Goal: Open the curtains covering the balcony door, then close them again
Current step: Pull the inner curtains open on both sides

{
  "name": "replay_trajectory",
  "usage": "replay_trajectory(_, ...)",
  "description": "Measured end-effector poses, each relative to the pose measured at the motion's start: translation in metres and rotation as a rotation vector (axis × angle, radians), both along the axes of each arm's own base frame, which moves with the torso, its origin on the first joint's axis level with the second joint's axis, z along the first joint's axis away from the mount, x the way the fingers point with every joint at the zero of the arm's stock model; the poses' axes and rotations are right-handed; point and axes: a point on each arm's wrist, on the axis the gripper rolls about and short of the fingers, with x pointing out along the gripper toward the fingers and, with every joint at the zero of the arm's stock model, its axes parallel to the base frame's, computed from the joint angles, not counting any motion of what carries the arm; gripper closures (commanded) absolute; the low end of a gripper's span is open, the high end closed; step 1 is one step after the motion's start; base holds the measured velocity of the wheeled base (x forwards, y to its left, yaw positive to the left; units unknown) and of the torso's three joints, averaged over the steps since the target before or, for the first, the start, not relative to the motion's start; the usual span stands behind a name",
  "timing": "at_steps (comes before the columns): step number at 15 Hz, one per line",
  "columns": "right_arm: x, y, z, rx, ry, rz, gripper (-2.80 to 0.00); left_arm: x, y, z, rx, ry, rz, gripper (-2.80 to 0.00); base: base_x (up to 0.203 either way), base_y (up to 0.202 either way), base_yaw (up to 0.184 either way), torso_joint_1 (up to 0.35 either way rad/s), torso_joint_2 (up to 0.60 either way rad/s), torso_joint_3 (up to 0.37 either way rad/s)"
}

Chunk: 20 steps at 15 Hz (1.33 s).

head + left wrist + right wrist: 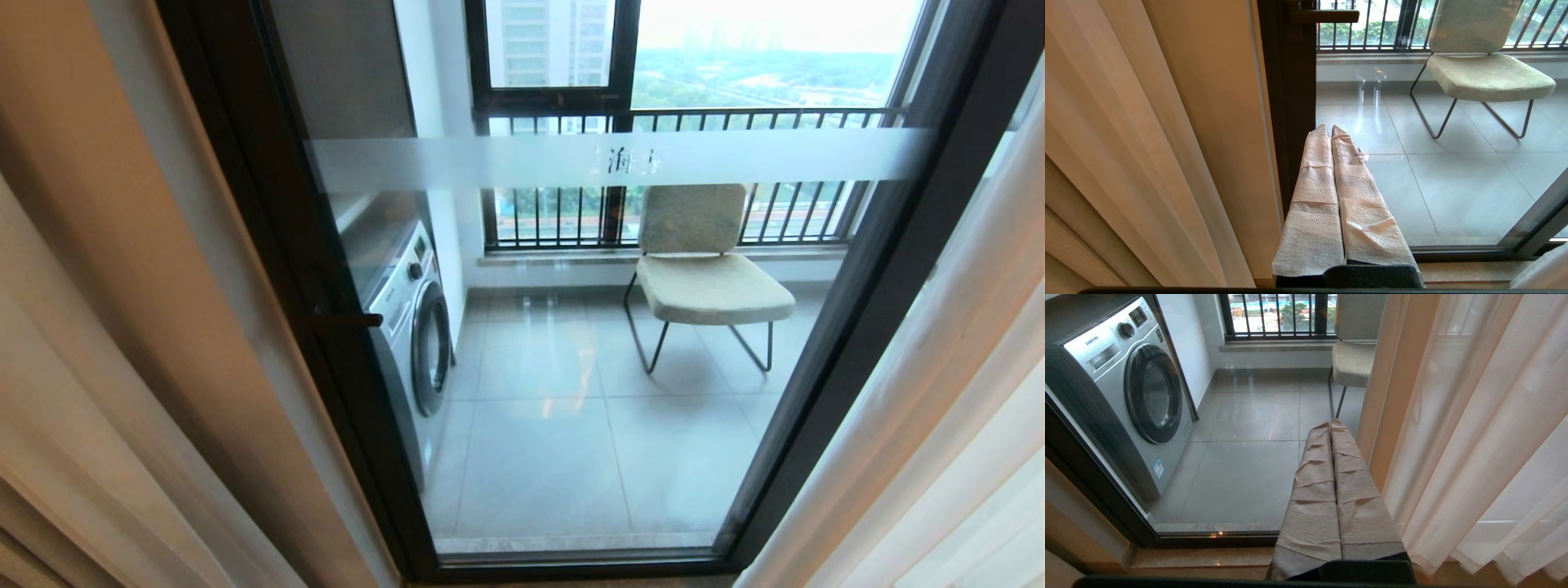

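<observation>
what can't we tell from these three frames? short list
- Both arms: outside the head view.
- Thick grey-beige drape and thin white sheer: tops and hems cut off by the head view's edges.
- Small characters on the frosted band of the dark-framed glass balcony door: too small to read.
- Beige chair: partly hidden by the sheer in the right wrist view.

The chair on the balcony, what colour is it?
Pale beige seat and back on a thin dark metal frame, chair; clearest in the head view.

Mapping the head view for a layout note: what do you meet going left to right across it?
Left curtains → door handle → washing machine → chair → right door frame → right sheer curtains.
</observation>
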Motion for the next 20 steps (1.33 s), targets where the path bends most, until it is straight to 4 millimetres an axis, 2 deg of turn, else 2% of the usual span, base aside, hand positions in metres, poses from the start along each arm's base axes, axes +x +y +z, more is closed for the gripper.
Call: replay_trajectory(20,0.0,0.0,-0.0001,0.0,0.001,0.0,0.0,-0.0002,0.0,0.0003,0.0,0.0,0.0,0.0,0.0,0.0,0.0,0.0,0.0,0.0)
